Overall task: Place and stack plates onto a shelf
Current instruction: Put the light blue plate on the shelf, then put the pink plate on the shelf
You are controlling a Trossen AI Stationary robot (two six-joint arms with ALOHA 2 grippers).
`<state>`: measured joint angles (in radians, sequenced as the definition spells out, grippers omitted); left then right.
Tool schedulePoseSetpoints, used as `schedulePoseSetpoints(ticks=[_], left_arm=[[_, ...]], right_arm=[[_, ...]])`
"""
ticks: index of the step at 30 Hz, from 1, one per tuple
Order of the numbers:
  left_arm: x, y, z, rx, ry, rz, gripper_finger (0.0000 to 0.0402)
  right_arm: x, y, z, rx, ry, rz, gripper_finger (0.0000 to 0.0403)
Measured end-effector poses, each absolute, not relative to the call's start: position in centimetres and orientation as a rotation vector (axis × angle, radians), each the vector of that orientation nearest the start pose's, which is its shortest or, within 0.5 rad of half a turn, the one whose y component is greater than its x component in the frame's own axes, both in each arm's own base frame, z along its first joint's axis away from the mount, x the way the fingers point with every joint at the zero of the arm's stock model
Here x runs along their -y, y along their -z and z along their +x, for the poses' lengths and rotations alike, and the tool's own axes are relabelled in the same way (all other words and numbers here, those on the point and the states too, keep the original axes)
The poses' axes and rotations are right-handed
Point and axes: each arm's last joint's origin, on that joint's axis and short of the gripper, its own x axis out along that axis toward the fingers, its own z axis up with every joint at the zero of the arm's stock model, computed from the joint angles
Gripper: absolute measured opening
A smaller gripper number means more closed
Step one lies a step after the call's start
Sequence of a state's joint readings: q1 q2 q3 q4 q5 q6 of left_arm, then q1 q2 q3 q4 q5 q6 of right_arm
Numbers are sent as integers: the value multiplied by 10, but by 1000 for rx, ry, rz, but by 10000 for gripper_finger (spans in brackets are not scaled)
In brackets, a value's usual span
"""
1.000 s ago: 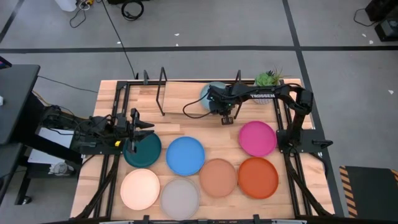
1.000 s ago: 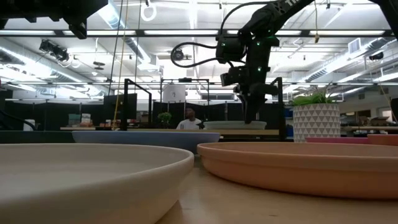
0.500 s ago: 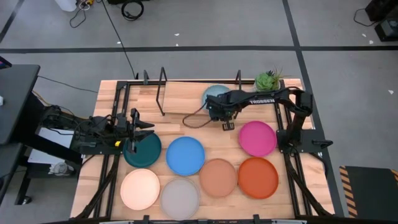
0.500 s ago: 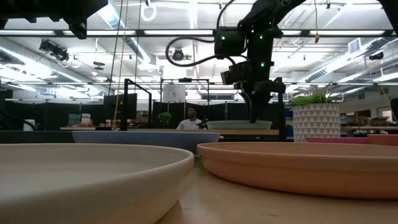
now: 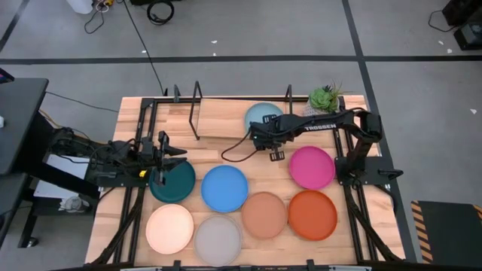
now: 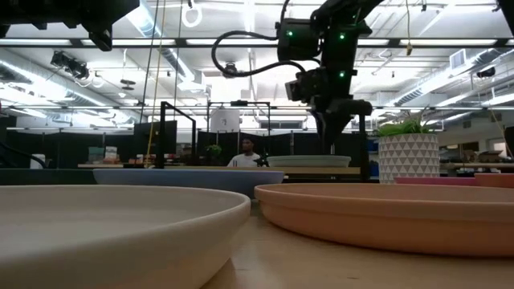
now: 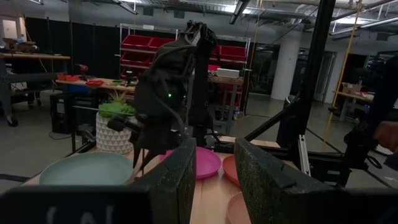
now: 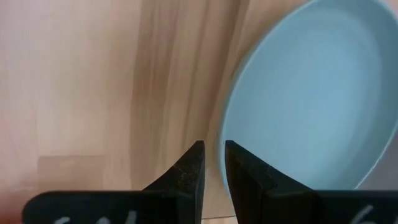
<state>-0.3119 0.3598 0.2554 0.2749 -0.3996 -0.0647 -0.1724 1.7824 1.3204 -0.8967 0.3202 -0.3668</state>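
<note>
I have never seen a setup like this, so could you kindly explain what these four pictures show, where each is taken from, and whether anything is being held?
It is a two-armed robot at a wooden table. One picture looks straight down, one looks level across the tabletop, and one comes from each wrist.

Seven plates lie on the table: dark teal, blue, cream, grey, peach, orange-red and magenta. A light blue plate lies on the shelf, a black-railed rack with a wooden base, beside a potted plant.

The right gripper hangs by the light blue plate's edge, fingers nearly together, holding nothing. The left gripper waits open over the dark teal plate.
</note>
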Motion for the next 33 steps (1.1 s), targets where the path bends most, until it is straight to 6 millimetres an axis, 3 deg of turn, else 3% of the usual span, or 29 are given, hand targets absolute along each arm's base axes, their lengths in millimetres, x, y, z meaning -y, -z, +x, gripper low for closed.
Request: schedulePoseSetpoints(ticks=[9, 21, 30, 33], left_arm=[[25, -246, 114, 159, -83, -124, 117], [25, -246, 114, 159, -82, -123, 117], [25, -246, 114, 159, -83, -122, 117], [25, -246, 114, 155, -83, -121, 117]], right_arm=[[78, -198, 333, -1397, 154, -399, 69], [88, -197, 332, -1388, 210, -416, 69], [59, -211, 345, -1341, 202, -511, 69], [45, -213, 349, -1305, 169, -450, 69]])
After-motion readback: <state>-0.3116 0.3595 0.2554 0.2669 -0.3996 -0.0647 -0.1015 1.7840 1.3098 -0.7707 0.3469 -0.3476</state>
